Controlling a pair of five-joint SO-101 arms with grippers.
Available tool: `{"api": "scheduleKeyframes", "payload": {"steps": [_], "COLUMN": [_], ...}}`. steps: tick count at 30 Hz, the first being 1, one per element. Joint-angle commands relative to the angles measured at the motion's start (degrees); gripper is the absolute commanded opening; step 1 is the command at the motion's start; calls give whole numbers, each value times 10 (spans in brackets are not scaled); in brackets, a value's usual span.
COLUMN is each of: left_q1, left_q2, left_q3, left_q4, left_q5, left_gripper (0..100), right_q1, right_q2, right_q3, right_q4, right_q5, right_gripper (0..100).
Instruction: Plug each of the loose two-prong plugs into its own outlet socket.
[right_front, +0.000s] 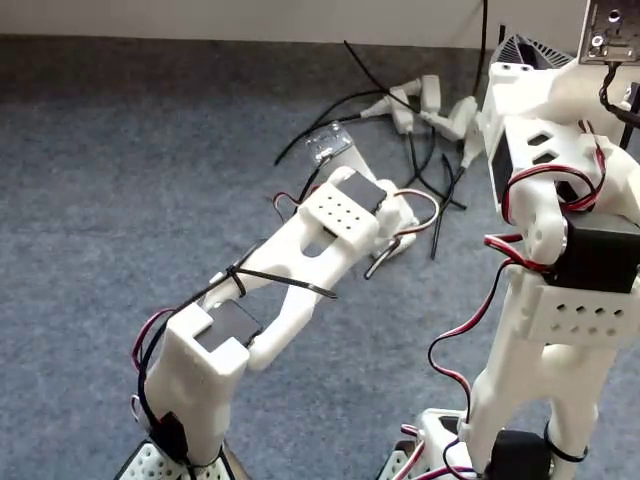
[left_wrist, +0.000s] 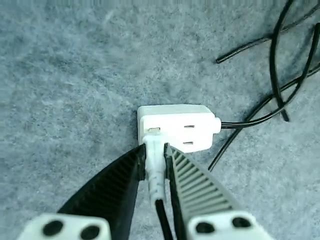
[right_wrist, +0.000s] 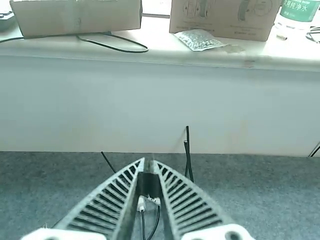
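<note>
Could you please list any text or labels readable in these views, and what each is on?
Cardboard box with drawings: print too blurred to read.
Bottle label: characters too small to read reliably.
Outlet socket, white plug, black plug: no markings visible.
</note>
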Motion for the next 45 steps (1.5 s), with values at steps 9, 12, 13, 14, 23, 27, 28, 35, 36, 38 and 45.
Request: {"api": "scheduleKeyframes", "payload": {"steps": [9, 12, 13, 14, 23, 27, 28, 35, 36, 38, 45], "left_q1": [-22, -26, -27, -28, -29, -29, -29, -28, -26, -26, -26], "left_q2": [1, 2, 2, 2, 2, -1, -3, -4, -4, 0, 1], "left_q3": [0, 11, 21, 30, 101, 95, 95, 36, 15, -27, -114], "left_q4": [2, -26, -36, -47, -122, -98, -85, 14, 38, 76, 101], "left_q5": [4, 4, 4, 4, 1, -29, -51, -149, -165, -200, -246], "left_gripper": [6, 6, 6, 6, 6, 8, 8, 88, 91, 91, 147], "right_q1": [3, 3, 3, 4, 6, 6, 6, 6, 6, 6, 6], "right_q2": [-1, -1, -1, -1, -1, -1, -1, -2, -2, -2, -2], "right_q3": [-10, -10, -10, -10, -10, -10, -10, -10, -10, -10, -10], "right_q4": [-12, -12, -12, -12, -12, -12, -12, -12, -12, -12, -12], "right_q5": [-6, -6, -6, -6, -6, -6, -6, -6, -6, -5, -5], "right_gripper": [20, 20, 20, 20, 20, 20, 20, 20, 20, 20, 20]}}
